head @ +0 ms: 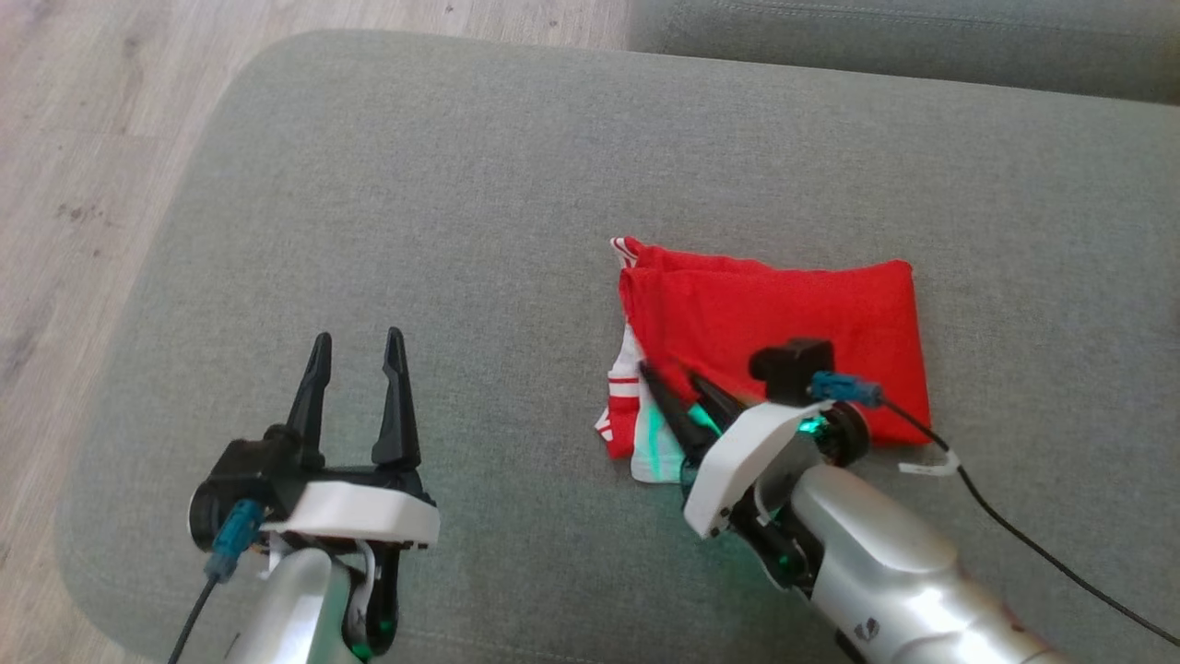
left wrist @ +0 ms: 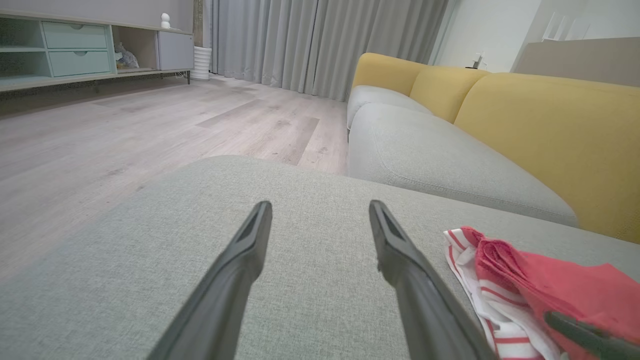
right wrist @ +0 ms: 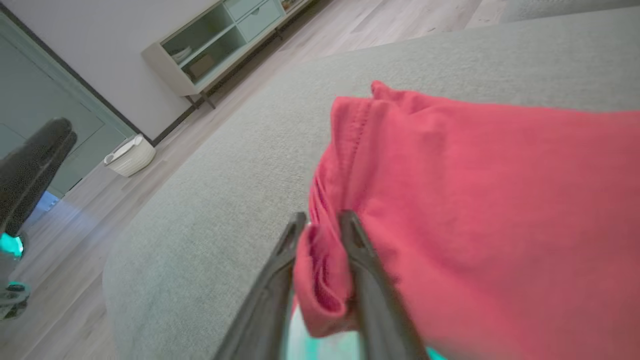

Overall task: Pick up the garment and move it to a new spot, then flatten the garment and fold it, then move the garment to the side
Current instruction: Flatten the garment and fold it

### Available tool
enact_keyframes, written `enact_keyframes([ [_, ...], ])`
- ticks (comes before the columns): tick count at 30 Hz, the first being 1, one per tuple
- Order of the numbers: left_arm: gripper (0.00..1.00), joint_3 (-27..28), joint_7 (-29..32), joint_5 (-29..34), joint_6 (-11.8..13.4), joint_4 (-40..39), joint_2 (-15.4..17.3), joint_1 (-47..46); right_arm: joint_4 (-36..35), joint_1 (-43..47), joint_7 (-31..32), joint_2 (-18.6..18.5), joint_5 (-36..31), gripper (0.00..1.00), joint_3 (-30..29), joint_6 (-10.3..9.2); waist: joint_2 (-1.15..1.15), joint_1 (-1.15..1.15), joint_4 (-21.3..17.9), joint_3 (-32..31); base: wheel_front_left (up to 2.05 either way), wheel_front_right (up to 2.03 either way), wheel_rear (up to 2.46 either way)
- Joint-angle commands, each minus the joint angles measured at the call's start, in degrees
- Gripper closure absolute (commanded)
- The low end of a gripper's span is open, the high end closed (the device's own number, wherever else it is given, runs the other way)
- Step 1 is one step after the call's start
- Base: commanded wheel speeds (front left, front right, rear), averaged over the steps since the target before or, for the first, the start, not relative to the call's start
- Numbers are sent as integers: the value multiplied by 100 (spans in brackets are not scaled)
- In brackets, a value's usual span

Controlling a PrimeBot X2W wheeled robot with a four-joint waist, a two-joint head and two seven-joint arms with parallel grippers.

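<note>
Folded garment on the grey seat cushion; right tool closed narrowly on its edge, left tool wide.

The seat cushion is a broad pad with rounded corners, covered in a coarse grey-green woven fabric, and stands on a pale wood-plank floor. The garment lies on the right half of the cushion as a flat, roughly rectangular red packet of soft knit. A white layer with red stripes protrudes from under its left edge. The right tool rests on that left edge, its two long, dark, tapered fingers almost together, with a bunched fold of red fabric between them. The left tool is over bare cushion, well apart from the garment on its right. Its two fingers stand spread wide and hold nothing.
</note>
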Motion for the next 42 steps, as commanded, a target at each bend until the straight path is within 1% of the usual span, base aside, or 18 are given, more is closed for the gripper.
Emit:
enact_keyframes([
  [1, 0, 180, -54, 24, -13, -121, 19, -202, -198, -146, -88, 88, 46, 0, 166, 39, 0, -1, -26, -9, 0, 0, 0],
  [5, 0, 247, -54, 58, -35, -112, 46, -210, -450, -212, -188, 88, 147, 0, 341, 39, 0, -1, -143, -48, 0, 0, 0],
  [7, 0, 234, -54, 94, -91, -129, 67, -223, -605, -285, -293, 88, 235, 0, 340, 39, 0, -1, -212, -77, 0, 0, 0],
  [9, 0, 251, -54, 116, -106, -157, 71, -230, -719, -363, -426, 88, 323, 0, 273, 39, 0, -1, -283, -122, 0, 0, 0],
  [11, 0, 296, -54, 124, -94, -193, 73, -222, -708, -506, -572, 88, 205, 0, 116, 39, 0, -1, -373, -164, 0, 0, 0],
  [13, 0, 348, -54, 129, -86, -224, 80, -192, -630, -589, -659, 88, 63, 0, -220, 39, 0, -1, -473, -228, 0, 0, 0],
  [16, 0, 426, -54, 149, -62, -271, 100, -107, -513, -639, -691, 88, -482, 0, -930, 39, 0, -1, -644, -334, 0, 0, 0],
  [17, 0, 426, -54, 149, -62, -271, 100, -107, -513, -639, -691, 88, -482, 0, -930, 39, 0, -1, -644, -334, 0, 0, 0],
  [19, 0, 477, -54, 164, -44, -318, 103, -44, -589, -525, -694, 88, -1054, 0, -1520, 39, 0, -1, -756, -402, 0, 0, 0],
  [24, 0, 492, -54, 263, -27, -395, 85, 114, -1019, 177, -696, 88, -2299, 0, -2842, 39, 0, -1, -997, -536, 0, 0, 0],
  [28, 0, 475, -55, 351, 25, -426, 41, 258, -1547, 869, -696, 88, -2974, 0, -3501, 39, 0, -1, -1114, -586, 0, 0, 0],
  [31, 0, 487, -55, 362, 43, -432, 7, 360, -1914, 1401, -696, 88, -3168, 0, -3866, 39, 0, -1, -1155, -601, 0, 0, 0],
  [34, 0, 529, -55, 384, 64, -448, -17, 466, -2176, 1834, -697, 88, -3047, 0, -4040, 39, 0, -1, -1181, -592, 0, 0, 0],
  [38, 0, 553, -55, 437, 33, -441, -36, 522, -2395, 2103, -697, 88, -2943, 0, -4082, 39, 0, -1, -1189, -560, 0, 0, 0],
  [42, 0, 569, -55, 467, 2, -434, -52, 479, -2496, 2134, -672, 88, -2999, 0, -4062, 39, 0, -1, -1159, -533, 0, 0, 0],
])
